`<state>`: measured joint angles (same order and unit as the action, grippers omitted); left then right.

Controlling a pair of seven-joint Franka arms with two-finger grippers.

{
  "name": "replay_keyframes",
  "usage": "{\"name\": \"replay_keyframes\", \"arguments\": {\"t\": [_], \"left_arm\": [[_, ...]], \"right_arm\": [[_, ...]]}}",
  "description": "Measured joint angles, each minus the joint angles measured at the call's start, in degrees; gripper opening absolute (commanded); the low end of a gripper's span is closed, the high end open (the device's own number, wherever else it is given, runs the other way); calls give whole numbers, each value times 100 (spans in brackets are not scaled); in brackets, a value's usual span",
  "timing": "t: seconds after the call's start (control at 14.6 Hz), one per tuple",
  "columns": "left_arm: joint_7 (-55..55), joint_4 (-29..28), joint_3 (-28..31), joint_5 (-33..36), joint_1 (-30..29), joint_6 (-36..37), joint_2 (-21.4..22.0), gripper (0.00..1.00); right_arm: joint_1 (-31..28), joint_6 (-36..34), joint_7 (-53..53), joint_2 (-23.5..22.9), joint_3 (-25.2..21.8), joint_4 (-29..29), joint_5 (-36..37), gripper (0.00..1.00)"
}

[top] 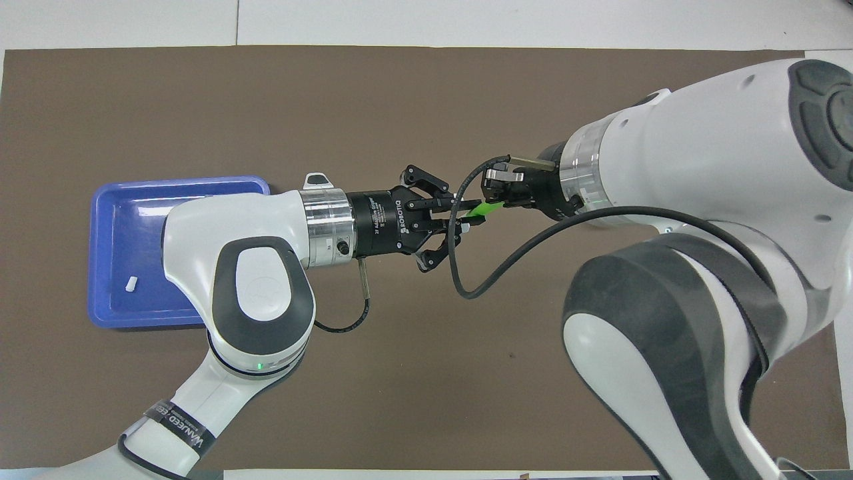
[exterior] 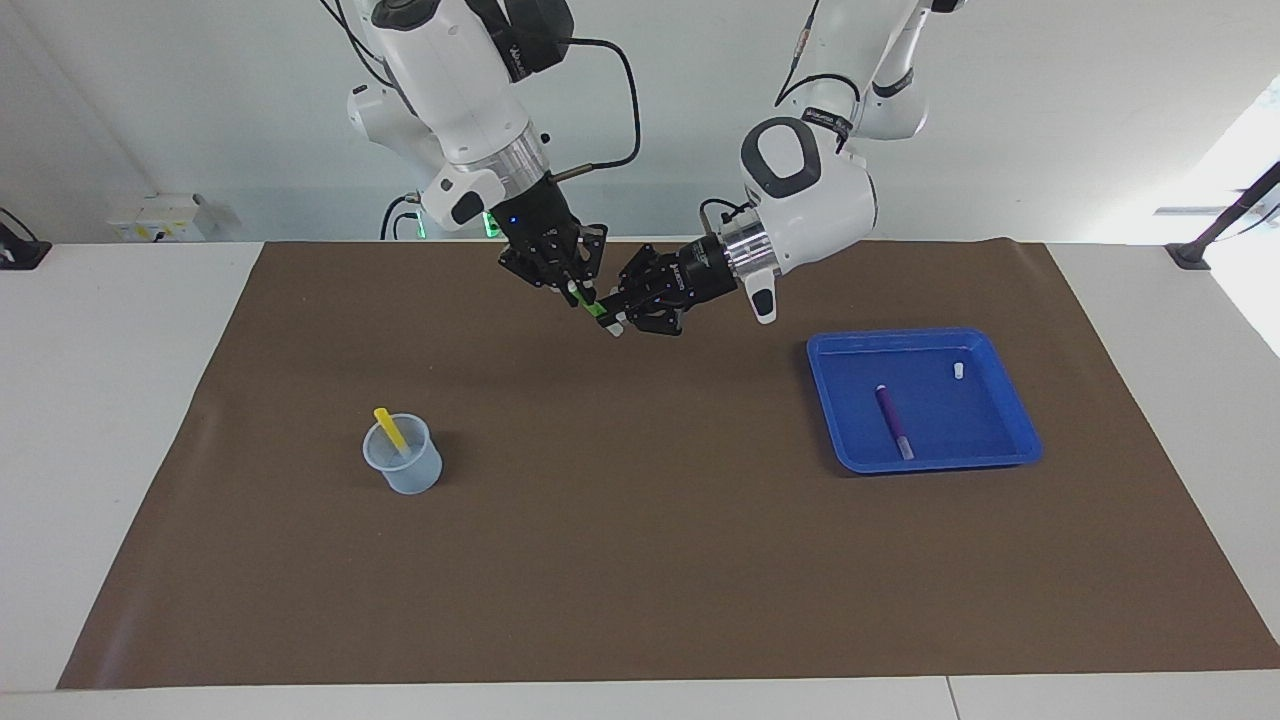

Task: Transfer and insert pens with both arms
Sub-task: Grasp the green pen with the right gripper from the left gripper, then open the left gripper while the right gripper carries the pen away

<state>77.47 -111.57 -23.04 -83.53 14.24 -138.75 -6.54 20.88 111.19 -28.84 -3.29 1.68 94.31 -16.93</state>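
Observation:
The green pen [exterior: 596, 309] hangs in the air between my two grippers over the middle of the mat; it also shows in the overhead view [top: 484, 209]. My left gripper [exterior: 628, 312] is shut on its lower, pale-tipped end. My right gripper [exterior: 574, 284] is at its upper end. The yellow pen [exterior: 389, 429] stands tilted in the clear cup [exterior: 404, 462]. The purple pen [exterior: 894, 420] lies in the blue tray [exterior: 1012, 440]. In the overhead view my arms hide the cup and the purple pen.
A tiny white stub [exterior: 958, 370] lies in the tray nearer the robots than the purple pen; it also shows in the overhead view [top: 131, 285]. A brown mat [exterior: 640, 560] covers the table. The tray is toward the left arm's end, the cup toward the right arm's end.

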Motion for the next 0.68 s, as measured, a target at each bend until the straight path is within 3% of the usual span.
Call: {"name": "replay_keyframes", "arguments": {"t": [0.07,0.14,0.21,0.48,0.68], "left_arm": [[-2,0,0,-11,16,-40,0,0],[-22,1,1,-20,40,-98,1,88],[-103,1,0,-27,62,-152,1,100],[-349,-53,0,-36,297,-660,0,100],[-439,-83,63,84,232,-716,0,100]], "right_arm": [[-1,0,0,0,-5,0,1,0],[-3,0,2,0,-9,1,4,0],[-4,-1,5,0,-12,2,7,0],[-76,-1,306,4,-53,28,68,0],[-407,33,1237,58,-75,285,487,0]]}}
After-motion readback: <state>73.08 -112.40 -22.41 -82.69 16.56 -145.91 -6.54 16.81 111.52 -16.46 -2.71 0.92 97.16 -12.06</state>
